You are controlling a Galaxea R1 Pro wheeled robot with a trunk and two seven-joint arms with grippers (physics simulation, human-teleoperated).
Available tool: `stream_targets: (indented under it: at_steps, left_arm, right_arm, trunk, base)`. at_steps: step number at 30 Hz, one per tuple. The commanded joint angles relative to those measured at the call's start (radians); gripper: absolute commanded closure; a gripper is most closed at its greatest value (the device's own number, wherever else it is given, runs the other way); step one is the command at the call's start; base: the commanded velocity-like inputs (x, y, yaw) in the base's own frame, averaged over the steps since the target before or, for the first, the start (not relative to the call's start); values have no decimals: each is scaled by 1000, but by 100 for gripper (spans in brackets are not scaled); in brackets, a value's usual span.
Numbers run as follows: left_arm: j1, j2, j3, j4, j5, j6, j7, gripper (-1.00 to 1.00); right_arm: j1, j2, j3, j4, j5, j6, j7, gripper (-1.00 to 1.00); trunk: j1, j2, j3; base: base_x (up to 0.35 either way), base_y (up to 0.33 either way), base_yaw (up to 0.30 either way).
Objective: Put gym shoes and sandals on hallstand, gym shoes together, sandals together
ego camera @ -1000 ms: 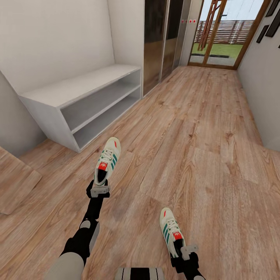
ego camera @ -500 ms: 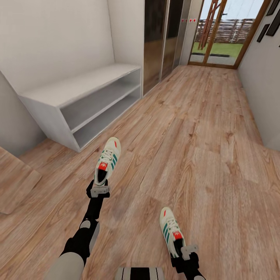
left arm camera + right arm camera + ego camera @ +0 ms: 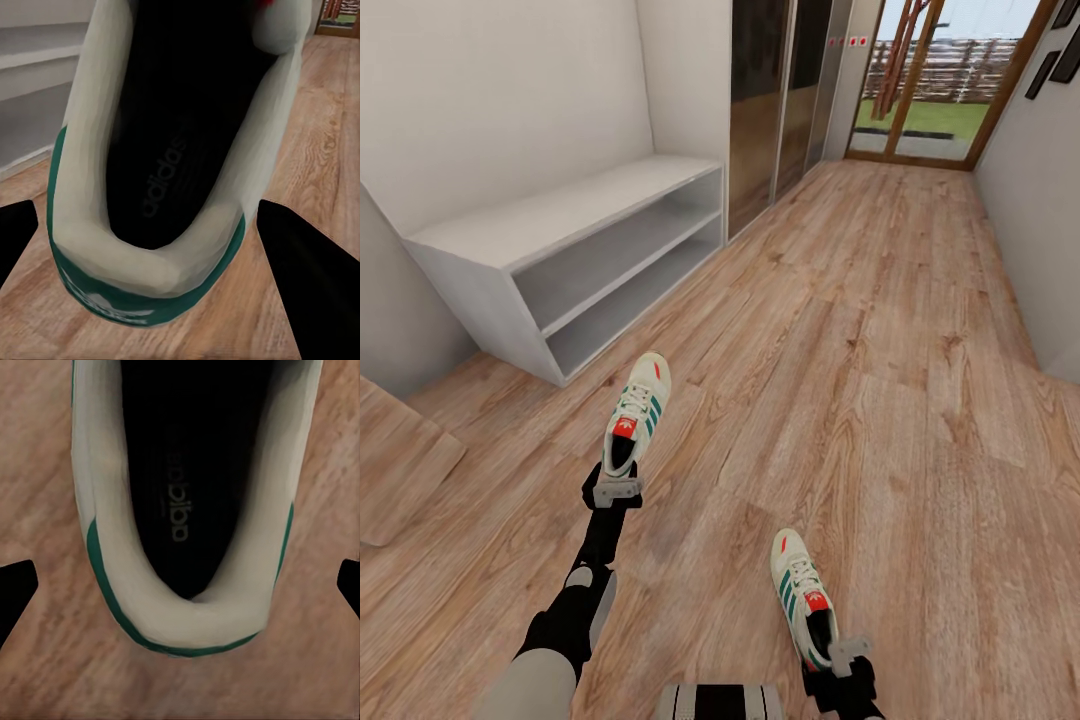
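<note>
1. You had the left gripper (image 3: 617, 491) closed on the heel of the left gym shoe (image 3: 636, 411), held out ahead of you with its toe pointing toward the white unit.
2. In the left wrist view that shoe (image 3: 176, 161) sat between the two dark fingers (image 3: 311, 277), its green heel collar and dark insole facing the camera, with wood planks behind it.
3. You had the right gripper (image 3: 844, 658) open around the heel of the right gym shoe (image 3: 804, 597), low by your right side, toe pointing forward and a little left.
4. From the right wrist the same shoe (image 3: 187, 502) showed its cream collar edged in green, with the finger tips (image 3: 15, 600) at either side and the corridor floor (image 3: 45, 472) behind.
5. The two shoes were well apart, the left one farther forward than the right.
6. A low white two-tier unit (image 3: 575, 255) stood against the wall on your left; both of its shelves and its flat top were bare.
7. The plank floor (image 3: 880, 330) ran on to a glazed door (image 3: 935, 90) at the far end, with dark tall panels (image 3: 780, 100) on the left wall beyond the unit.
</note>
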Motion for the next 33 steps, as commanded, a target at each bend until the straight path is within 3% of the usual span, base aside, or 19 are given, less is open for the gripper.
stream_targets:
  at_steps: [1,33]
  left_arm:
    - [0,0,0,0,0,0,0,100]
    - [0,0,0,0,0,0,0,100]
  right_arm:
    - [0,0,0,3,0,0,0,-100]
    - [0,1,0,8,1,0,0,-100]
  trunk:
    - [0,0,0]
    - [0,0,0]
  base:
    - [0,0,0]
    - [16,0,0]
